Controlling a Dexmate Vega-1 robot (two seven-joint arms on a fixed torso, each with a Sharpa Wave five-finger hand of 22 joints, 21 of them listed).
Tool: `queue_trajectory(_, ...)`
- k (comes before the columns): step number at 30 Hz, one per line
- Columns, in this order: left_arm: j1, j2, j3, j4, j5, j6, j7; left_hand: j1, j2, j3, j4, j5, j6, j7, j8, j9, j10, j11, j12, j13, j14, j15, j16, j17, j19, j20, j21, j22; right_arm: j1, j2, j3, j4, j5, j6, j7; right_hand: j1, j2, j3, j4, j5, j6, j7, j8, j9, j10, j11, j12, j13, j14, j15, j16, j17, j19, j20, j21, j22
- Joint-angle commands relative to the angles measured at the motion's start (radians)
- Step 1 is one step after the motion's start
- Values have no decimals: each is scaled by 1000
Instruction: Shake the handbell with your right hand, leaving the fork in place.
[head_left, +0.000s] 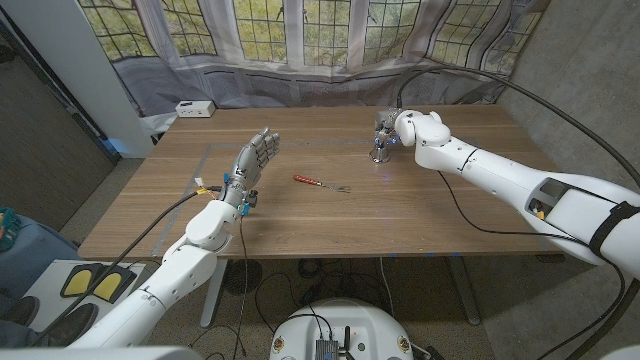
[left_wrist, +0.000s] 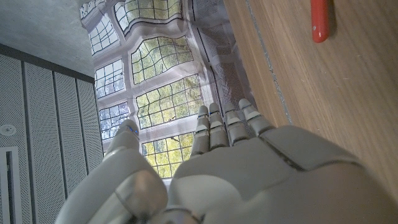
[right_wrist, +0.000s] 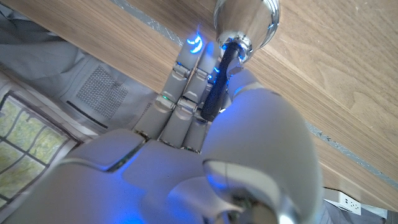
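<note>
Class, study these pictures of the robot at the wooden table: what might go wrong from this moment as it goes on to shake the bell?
1. The right hand grips the shiny silver handbell by its thin dark handle, so a hard shake might let it slip out.
2. The red-handled metal fork lies near the bell on the wooden table; a wide swing or a dropped bell might knock it.
3. The left hand is raised, open, beside the fork and could nudge it if lowered.
</note>
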Motion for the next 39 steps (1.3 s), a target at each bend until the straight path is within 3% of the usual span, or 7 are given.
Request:
queue_trajectory(1,0,-4,6,3,-2,-1,0,-1,0,6,2,-2,3,0,7,2,0,4,0,2,-1,2,0,2,-5,-1,-1,3,2,-1,-8,4,-4,1,-3,-24,-4,-6,3,2,-43,5,-18,0,-34,11,-16,-6,-70,-21,-13,1,-22,-16,-12,-1)
queue_trajectory(11,0,-6,8,5,-4,-3,-3,-1,1,6,2,-2,4,0,7,2,1,4,0,2,-2,1,1,2,-6,0,-1,3,8,-8,-17,-8,-17,4,20,-59,-43,-13,-3,7,-127,21,-48,-9,-129,30,-64,-25,-170,24,-69,-38,-71,2,-42,-4)
queue_trajectory(14,0,-6,8,5,-5,-2,-3,-1,1,6,2,-2,4,0,7,2,1,1,0,2,-2,2,1,2,-7,0,-1,3,8,-12,-16,-18,-19,3,29,-84,-64,-22,1,8,-147,25,-51,-12,-146,21,-74,-32,-201,37,-84,-56,-89,14,-55,-6)
queue_trajectory(20,0,-4,8,3,-4,1,-2,-1,1,6,2,-2,4,1,7,2,2,0,1,2,-2,2,1,2,-7,1,-1,3,-3,-26,1,-42,-6,18,27,-152,-96,-43,20,12,-192,41,-55,-18,-188,47,-96,-47,-290,82,-101,-95,-131,41,-94,-8)
queue_trajectory(29,-5,-1,10,4,-6,7,-8,-1,1,7,2,-2,5,-3,7,2,0,3,0,2,-3,2,1,2,-9,3,-1,3,-27,-51,27,-87,2,28,17,-309,-161,-90,53,34,-377,76,-59,-30,-387,71,-129,-85,-530,150,-103,-183,-276,86,-247,-10)
queue_trajectory(32,-6,0,11,4,-7,9,-11,-1,2,7,2,-2,4,-3,7,2,0,2,0,2,-3,1,1,2,-9,3,-1,3,-39,-60,30,-104,-8,25,8,-340,-163,-91,56,52,-446,74,-60,-33,-479,77,-135,-100,-646,167,-106,-211,-380,111,-331,-10)
queue_trajectory(39,-8,1,12,5,-7,10,-13,0,2,7,2,-2,5,-1,7,2,0,1,0,2,-3,1,1,2,-10,4,-1,3,-84,-78,85,-152,32,-1,-9,-381,-155,-92,64,66,-564,74,-64,-35,-574,89,-132,-115,-750,186,-101,-240,-446,138,-409,-10)
